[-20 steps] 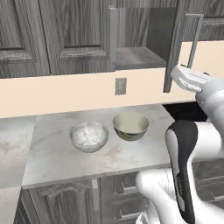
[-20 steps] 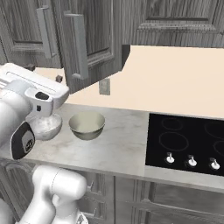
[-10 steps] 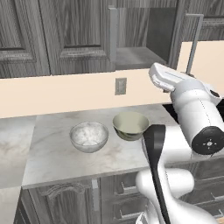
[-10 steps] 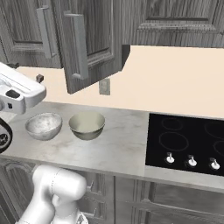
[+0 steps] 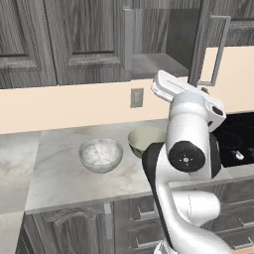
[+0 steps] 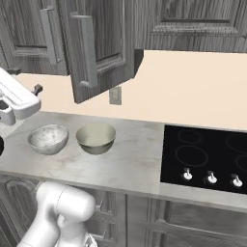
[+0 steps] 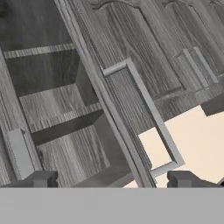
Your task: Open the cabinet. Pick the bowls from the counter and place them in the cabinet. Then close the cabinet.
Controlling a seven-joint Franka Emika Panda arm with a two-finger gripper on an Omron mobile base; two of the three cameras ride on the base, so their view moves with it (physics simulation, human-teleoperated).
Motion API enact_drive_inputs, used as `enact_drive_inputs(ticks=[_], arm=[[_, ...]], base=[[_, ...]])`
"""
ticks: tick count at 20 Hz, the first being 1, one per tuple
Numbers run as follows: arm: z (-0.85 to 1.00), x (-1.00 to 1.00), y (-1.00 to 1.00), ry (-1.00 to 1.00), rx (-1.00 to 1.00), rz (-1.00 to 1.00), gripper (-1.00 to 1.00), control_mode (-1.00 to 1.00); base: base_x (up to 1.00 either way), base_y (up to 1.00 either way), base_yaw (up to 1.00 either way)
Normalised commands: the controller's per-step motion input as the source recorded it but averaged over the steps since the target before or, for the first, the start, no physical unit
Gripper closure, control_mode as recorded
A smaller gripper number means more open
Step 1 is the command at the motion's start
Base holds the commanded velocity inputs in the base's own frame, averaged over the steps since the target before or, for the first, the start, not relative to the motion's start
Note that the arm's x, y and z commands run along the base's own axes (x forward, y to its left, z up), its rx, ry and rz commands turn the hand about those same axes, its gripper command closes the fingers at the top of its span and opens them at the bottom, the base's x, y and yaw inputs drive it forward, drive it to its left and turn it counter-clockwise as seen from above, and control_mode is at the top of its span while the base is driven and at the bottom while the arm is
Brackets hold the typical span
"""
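Right cabinet door open, both bowls on the counter.
I see the gripper (image 7: 111, 180) spread wide, grasping nothing, aimed at the cabinet (image 7: 109, 100) door's edge and bar handle (image 7: 148, 109). Marble bowl (image 5: 101, 154) and cream bowl (image 5: 144, 140) sit side by side on the counter (image 5: 59, 173).

Our arm (image 5: 191, 149) is folded up tall, elbow bent, wrist raised and angled up-left. Our hand (image 7: 109, 179) is empty, fingers (image 7: 41, 178) spread wide apart.
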Motion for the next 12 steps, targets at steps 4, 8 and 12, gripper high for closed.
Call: enact_drive_inputs(ticks=[4,8,12], arm=[[-0.13,0.41,0.09,-0.01,0.04,-0.06,-1.00,-1.00],[-0.16,0.61,0.02,0.00,0.00,0.00,-1.00,-1.00],[-0.15,0.59,0.00,0.00,0.00,0.00,-1.00,-1.00]], base=[[0.00,0.00,0.00],[0.00,0.00,0.00],[0.00,0.00,0.00]])
